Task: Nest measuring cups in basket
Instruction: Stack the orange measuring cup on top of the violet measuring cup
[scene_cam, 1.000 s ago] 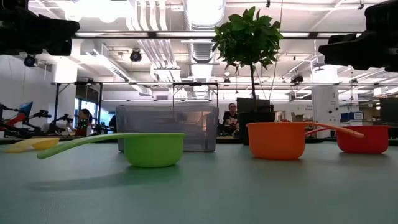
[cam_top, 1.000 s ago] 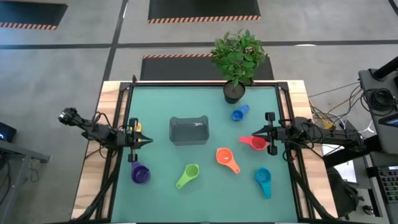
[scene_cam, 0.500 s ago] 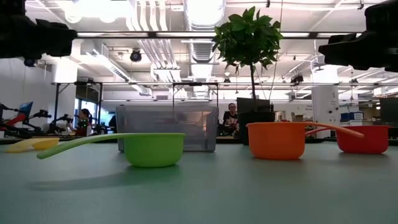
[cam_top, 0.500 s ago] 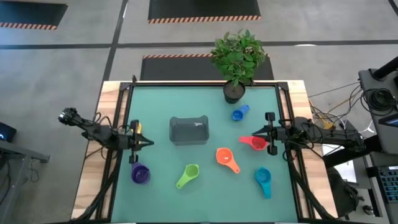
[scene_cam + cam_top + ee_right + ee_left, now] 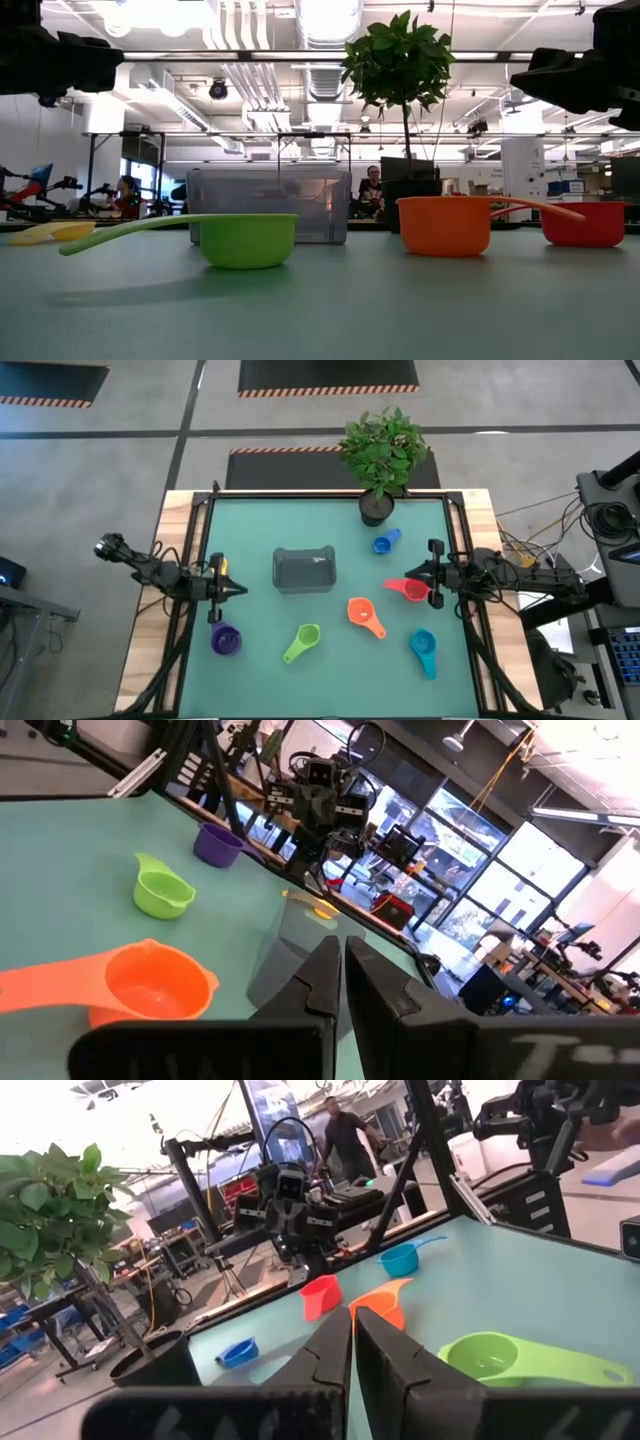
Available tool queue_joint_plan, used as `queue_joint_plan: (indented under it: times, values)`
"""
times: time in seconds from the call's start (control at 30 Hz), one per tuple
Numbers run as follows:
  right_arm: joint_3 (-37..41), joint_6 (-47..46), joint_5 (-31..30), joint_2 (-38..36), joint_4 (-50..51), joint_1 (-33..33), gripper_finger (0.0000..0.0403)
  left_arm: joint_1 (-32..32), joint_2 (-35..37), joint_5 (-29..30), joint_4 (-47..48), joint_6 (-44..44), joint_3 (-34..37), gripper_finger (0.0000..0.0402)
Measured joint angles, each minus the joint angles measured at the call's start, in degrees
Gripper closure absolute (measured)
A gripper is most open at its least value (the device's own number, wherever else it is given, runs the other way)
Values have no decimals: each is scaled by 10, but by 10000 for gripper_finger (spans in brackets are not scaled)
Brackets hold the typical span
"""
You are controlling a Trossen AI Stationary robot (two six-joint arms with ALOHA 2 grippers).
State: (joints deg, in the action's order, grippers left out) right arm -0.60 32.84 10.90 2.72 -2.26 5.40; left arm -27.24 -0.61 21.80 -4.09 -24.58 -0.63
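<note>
Teal matting covers the surface [image 5: 330,660], framed by black rails on a wooden base. Near its middle sits the basket [image 5: 304,570], a grey rectangular bin with nothing visible inside it from above. The cups lie scattered around it, none nested. The green cup [image 5: 307,636] rests in front of the basket, handle angled toward the near edge; in the low view it stands closest to the camera. The orange cup [image 5: 360,610] lies just to the right of the green one, and the red cup [image 5: 414,589] sits beyond it toward the right arm. The teal cup [image 5: 422,645] is at the near right, the blue cup [image 5: 383,543] at the far right beside the plant pot [image 5: 375,509]. The purple cup [image 5: 226,639] sits at the near left, close to the rail. A yellow cup [image 5: 50,232] shows at the left edge in the low view.

The left gripper [image 5: 237,588] hovers at the left rail, fingers pressed together, holding nothing. The right gripper [image 5: 408,573] hovers at the right rail just above the red cup, fingers likewise together and empty. People stand in the room behind.
</note>
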Motion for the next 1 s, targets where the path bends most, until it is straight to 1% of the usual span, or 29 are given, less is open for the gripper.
queue_joint_plan:
  times: [0.1,0.27,0.33,0.37,0.47,0.5,0.6,0.77,0.8,0.87,1.0]
  values:
    - [0,6,-1,0,0,0,394,0,0,2,-3,-1,0,402]
    - [0,4,-3,0,0,0,394,0,0,2,-4,-29,0,402]
    - [0,-42,-3,0,0,0,394,0,0,2,-4,-29,0,402]
    - [0,-86,-3,0,0,0,394,0,0,2,-4,-29,0,402]
    - [0,-258,-3,0,-6,0,394,0,0,2,-4,-30,0,402]
    - [0,-293,-6,0,-16,0,394,0,0,2,-4,-30,0,402]
    - [0,-300,-33,0,-67,0,394,0,0,2,-5,-30,0,402]
    - [0,-300,-34,1,-159,0,394,0,0,2,-7,-29,0,402]
    - [0,-300,-34,1,-172,0,394,0,0,-2,-10,-16,0,402]
    - [-2,-305,-35,1,-185,0,394,0,-1,-15,-39,50,0,402]
    - [-16,-326,-35,1,-179,0,394,0,-1,-18,-142,166,0,402]
